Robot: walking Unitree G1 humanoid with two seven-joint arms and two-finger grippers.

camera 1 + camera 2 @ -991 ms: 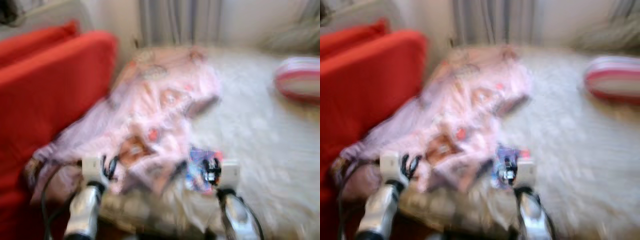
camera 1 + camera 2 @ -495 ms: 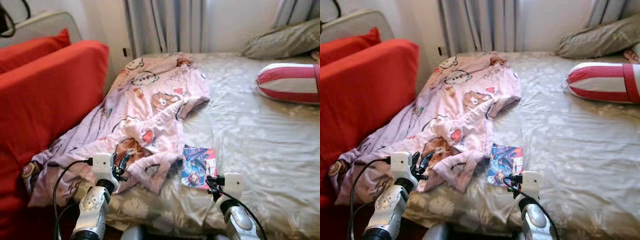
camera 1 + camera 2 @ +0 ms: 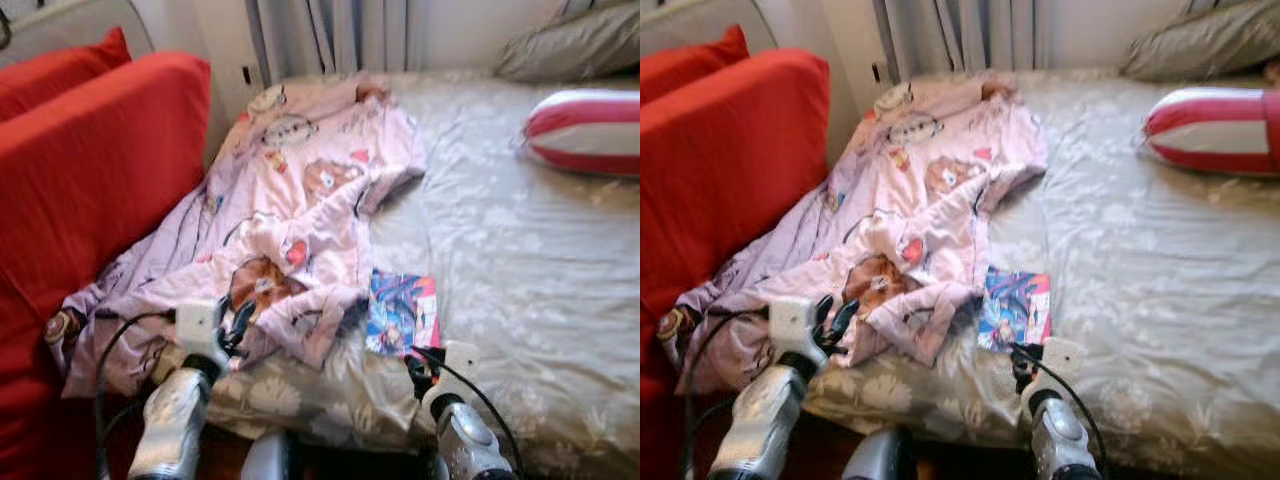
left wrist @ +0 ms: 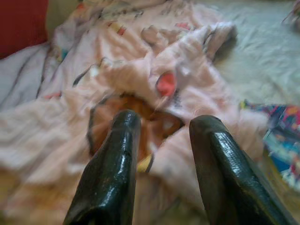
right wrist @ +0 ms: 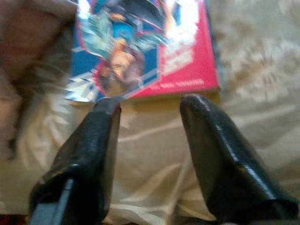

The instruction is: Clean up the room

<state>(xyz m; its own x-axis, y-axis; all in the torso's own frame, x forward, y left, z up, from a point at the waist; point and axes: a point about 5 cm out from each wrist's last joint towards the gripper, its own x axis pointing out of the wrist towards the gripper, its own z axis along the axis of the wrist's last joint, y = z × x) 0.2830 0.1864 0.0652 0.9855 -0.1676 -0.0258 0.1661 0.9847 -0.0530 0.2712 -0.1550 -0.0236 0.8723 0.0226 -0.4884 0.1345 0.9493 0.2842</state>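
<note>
A pink cartoon-print blanket (image 3: 300, 190) lies crumpled across the left side of the bed, reaching down toward the red sofa. A colourful book (image 3: 402, 312) with a red and blue cover lies flat on the bed next to the blanket's lower edge. My left gripper (image 3: 240, 325) hovers at the blanket's near edge, open, with the blanket (image 4: 154, 70) just beyond its fingertips. My right gripper (image 5: 147, 105) is open right before the near edge of the book (image 5: 145, 42), holding nothing.
The bed's grey floral sheet (image 3: 520, 260) stretches to the right. A red-and-white striped bolster (image 3: 585, 130) and a grey pillow (image 3: 570, 40) lie at the far right. A red sofa (image 3: 80, 190) stands close on the left. Curtains (image 3: 330, 30) hang behind.
The camera has come nearer and tilted down, and the blur has cleared. Both grippers have drawn closer to the bed edge, the right one up to the book.
</note>
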